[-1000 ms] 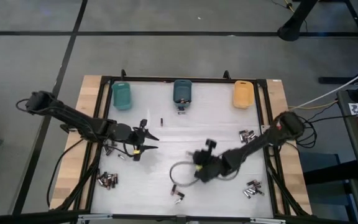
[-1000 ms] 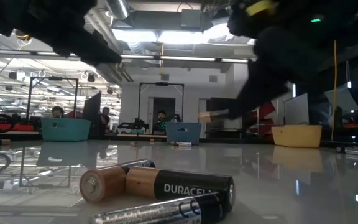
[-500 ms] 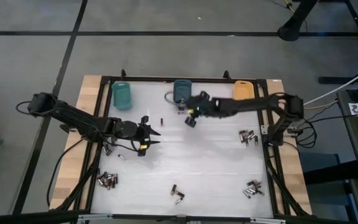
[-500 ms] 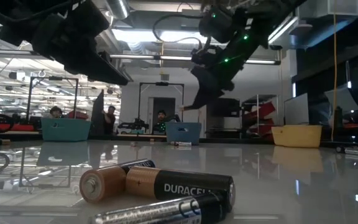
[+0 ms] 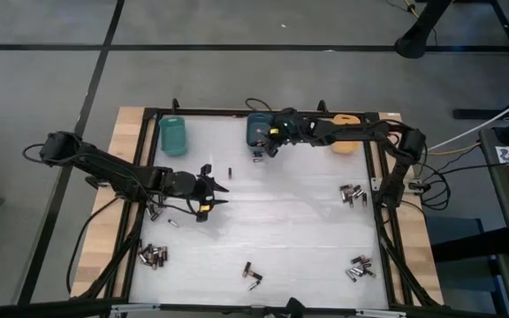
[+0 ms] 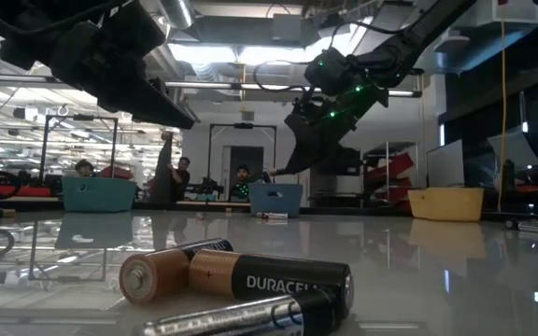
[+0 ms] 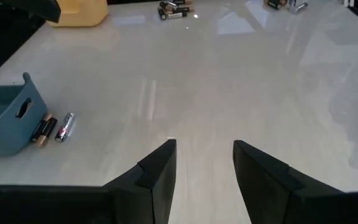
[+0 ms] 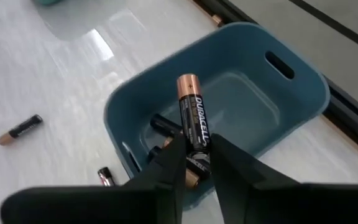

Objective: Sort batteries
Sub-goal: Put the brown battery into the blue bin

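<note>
Right wrist view gives us the clearest look: the right gripper has its jaws closed on a Duracell battery, a slim black cylinder with a coppery band; its long axis runs straight out from between the fingers, coppery end pointing away from the wrist, over the blue bin; that bin is smooth plastic with rounded corners and a slot handle in its wall, and at least one dark cell lies inside, though we cannot count them well behind the jaws; two more cells lie on the glossy white worktop beside it. From the high view we see the right gripper at the blue bin, between the teal bin and the orange bin along the far edge; loose batteries lie in small clusters near the worktop's corners. The left gripper hovers over the worktop's left half, jaws parted and holding nothing.
</note>
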Controlling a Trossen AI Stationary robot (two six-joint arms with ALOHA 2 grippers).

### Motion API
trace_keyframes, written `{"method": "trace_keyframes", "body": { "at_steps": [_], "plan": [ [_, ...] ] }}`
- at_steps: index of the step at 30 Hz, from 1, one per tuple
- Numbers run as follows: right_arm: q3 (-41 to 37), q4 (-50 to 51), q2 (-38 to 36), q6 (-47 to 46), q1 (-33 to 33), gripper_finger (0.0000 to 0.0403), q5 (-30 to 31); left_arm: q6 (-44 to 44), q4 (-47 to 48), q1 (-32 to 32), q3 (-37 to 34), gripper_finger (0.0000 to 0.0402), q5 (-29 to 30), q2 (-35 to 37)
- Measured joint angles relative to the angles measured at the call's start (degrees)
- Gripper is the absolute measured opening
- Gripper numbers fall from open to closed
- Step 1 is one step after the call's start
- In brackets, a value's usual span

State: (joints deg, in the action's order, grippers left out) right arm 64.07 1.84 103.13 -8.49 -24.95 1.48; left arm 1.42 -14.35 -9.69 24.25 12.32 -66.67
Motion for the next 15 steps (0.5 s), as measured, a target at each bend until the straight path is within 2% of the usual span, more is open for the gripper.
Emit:
{"method": "trace_keyframes", "body": {
  "at_steps": [12,15],
  "plan": [
    [0.0,-1.8,0.0,-0.5,0.2,0.0107,-0.3,3.6,2.2,0.0,0.0,0.0148,0.8,-0.2],
    [0.0,-2.8,-1.0,-1.2,0.3,0.0107,-4.8,4.2,4.6,0.0,0.0,0.0148,0.8,-0.3]
  ]
}}
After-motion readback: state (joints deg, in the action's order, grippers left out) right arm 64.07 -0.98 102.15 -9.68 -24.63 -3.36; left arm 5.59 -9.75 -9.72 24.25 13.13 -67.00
